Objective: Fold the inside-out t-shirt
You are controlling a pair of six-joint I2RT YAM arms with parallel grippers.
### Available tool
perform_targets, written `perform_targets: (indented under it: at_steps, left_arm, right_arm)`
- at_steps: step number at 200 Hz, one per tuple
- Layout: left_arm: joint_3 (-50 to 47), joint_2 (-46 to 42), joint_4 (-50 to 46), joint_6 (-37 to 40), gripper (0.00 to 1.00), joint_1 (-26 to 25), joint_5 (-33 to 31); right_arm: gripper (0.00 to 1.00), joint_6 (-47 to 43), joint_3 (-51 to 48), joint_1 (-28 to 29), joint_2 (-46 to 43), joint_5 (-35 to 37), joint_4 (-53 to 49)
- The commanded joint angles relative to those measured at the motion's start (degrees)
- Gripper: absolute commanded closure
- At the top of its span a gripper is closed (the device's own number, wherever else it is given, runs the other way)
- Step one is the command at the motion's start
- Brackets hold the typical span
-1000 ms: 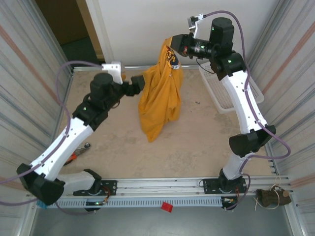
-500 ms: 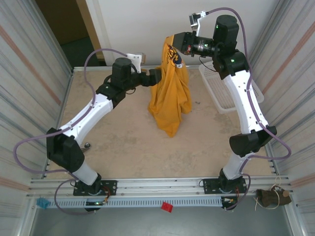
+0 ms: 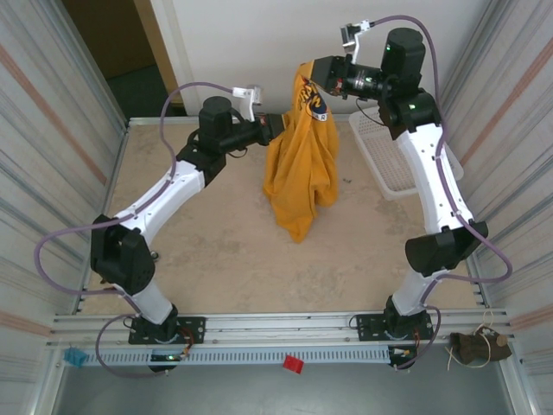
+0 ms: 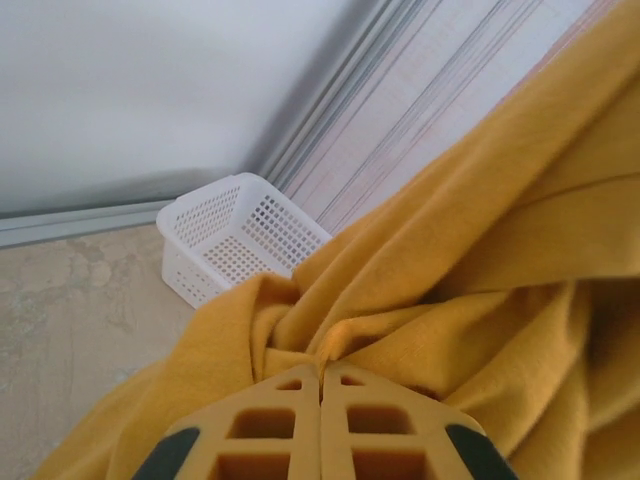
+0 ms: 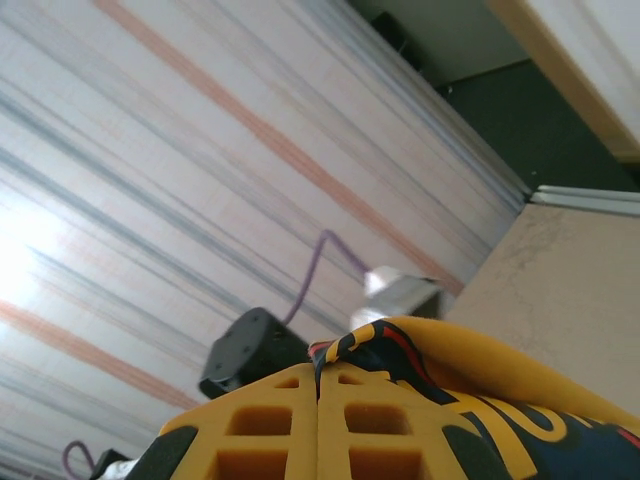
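The inside-out t-shirt (image 3: 301, 169), mustard yellow with dark lettering near its top, hangs bunched above the table, its lower tip just over the surface. My right gripper (image 3: 315, 71) is shut on the shirt's printed top edge (image 5: 420, 375), holding it high near the back wall. My left gripper (image 3: 278, 126) is shut on a fold of the shirt (image 4: 420, 300) at its left side, a little below the right gripper. Both pairs of jaws are pressed together with cloth pinched between them.
A white perforated basket (image 3: 389, 160) stands at the back right of the table, beside the right arm; in the left wrist view the basket (image 4: 235, 235) lies just behind the cloth. A small tool (image 3: 153, 256) lies near the table's left edge. Striped walls close in both sides.
The left arm swung up and right to the hanging shirt and its gripper closed on the cloth. The right gripper rose slightly with the shirt's top.
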Motion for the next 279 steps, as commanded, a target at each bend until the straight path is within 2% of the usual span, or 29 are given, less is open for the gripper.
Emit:
perform_targets:
  at_steps: [1, 25, 85, 108, 155, 180, 193, 224, 255, 279]
  left_arm:
    - [-2.5, -7.1, 4.7, -2.5, 1.0, 3.5, -1.5]
    - [-6.7, -11.9, 11.8, -6.3, 1.0, 6.7, -1.3]
    - [-7.4, -14.1, 14.1, -4.7, 1.0, 7.2, 2.8]
    - [-7.7, -13.2, 17.5, -6.4, 1.0, 7.4, 5.5]
    - [-3.4, -10.2, 18.4, -9.5, 1.0, 7.4, 10.3]
    - [-1.4, -9.2, 17.7, -10.7, 1.0, 7.4, 12.3]
    - [0.0, -8.6, 16.5, -10.6, 1.0, 7.4, 13.5]
    - [2.4, -7.2, 15.2, -11.1, 1.0, 7.3, 16.3]
    - [3.8, -7.0, 13.1, -10.6, 1.0, 7.2, 16.0]
    - [4.4, -6.9, 12.2, -10.4, 1.0, 7.2, 15.7]
  right_arm:
    - [1.0, 3.7, -3.8, -3.9, -4.6, -0.9, 7.2]
    - [1.0, 6.0, -11.0, -6.5, -7.8, -0.5, 11.7]
    - [1.0, 9.2, -26.8, -6.4, -11.7, 1.9, 18.3]
    - [1.0, 7.2, -29.3, -5.9, -12.2, 3.8, 15.7]
    - [1.0, -5.2, -28.6, -5.2, -12.8, 10.6, 1.2]
    - [0.54, -12.5, -27.5, -4.0, -14.1, 13.9, -5.5]
    - [0.43, -17.8, -25.9, -2.5, -14.7, 17.2, -9.9]
    - [0.31, -28.7, -21.3, 2.4, -13.8, 25.6, -17.3]
    - [0.26, -31.7, -19.1, 5.5, -11.9, 23.8, -17.9]
    - [0.24, -32.7, -20.8, 9.9, -13.1, 26.1, -17.2]
